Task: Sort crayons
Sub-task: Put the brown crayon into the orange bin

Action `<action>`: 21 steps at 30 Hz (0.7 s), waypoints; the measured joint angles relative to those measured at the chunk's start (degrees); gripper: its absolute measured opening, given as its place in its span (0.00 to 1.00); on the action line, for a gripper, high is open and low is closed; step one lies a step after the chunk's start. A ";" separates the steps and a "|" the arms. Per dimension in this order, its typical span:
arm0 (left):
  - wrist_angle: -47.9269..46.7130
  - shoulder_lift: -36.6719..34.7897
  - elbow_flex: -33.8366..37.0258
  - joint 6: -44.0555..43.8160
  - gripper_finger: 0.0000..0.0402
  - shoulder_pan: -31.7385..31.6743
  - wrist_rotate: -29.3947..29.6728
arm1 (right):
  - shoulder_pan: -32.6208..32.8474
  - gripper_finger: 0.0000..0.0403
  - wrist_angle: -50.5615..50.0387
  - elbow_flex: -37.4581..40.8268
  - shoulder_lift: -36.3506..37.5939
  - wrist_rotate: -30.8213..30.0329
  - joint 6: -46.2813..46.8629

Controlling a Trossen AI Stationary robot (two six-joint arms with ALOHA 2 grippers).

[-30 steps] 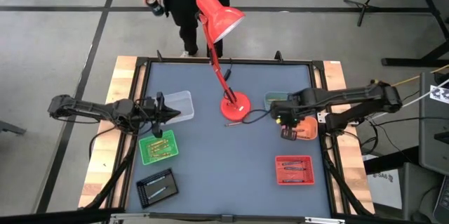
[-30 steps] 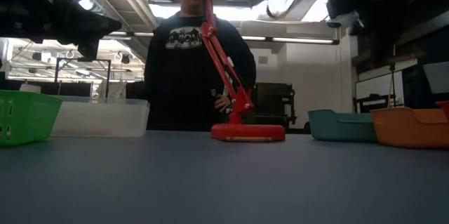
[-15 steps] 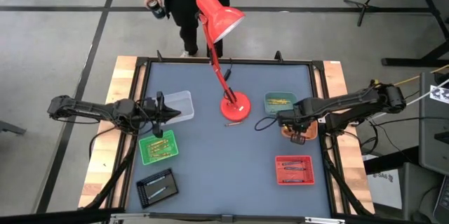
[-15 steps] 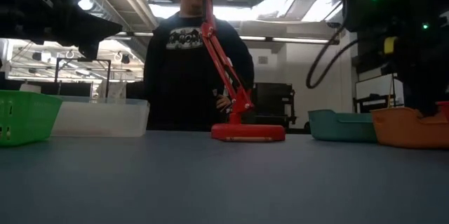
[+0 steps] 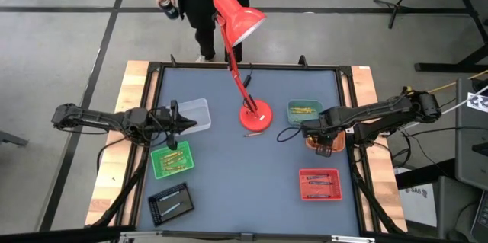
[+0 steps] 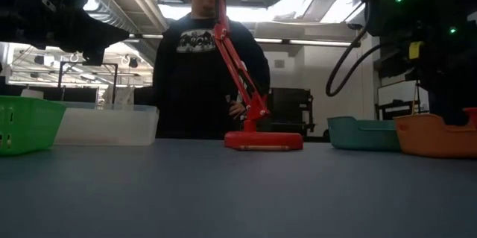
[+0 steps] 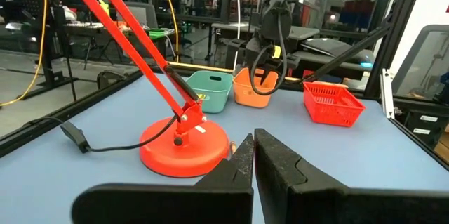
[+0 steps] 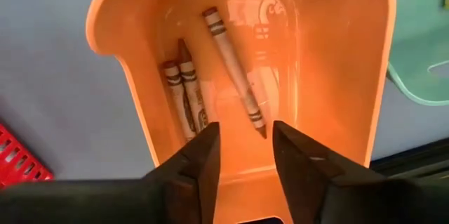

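R gripper (image 8: 245,155) fingers apart, empty, over orange tray (image 8: 351,76) w/ three crayons (image 8: 233,69); L gripper (image 7: 253,155) closed, tips together

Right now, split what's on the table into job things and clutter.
Job:
- orange tray with three crayons, right pincer open above it
- teal tray, green tray, red tray, black tray, each holding crayons
- clear tray
- stray crayon by the lamp base

Clutter:
- red lamp and its cord
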State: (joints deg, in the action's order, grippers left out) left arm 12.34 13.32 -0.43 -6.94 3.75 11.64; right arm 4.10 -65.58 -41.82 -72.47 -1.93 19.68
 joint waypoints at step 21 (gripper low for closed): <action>0.11 0.02 0.00 -0.09 0.00 0.00 0.04 | 0.02 0.33 36.54 -15.33 -4.18 -1.64 -10.10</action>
State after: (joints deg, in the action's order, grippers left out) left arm 12.45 13.34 -0.43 -7.03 3.75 11.68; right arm 4.12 -29.04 -57.15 -76.65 -3.58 9.58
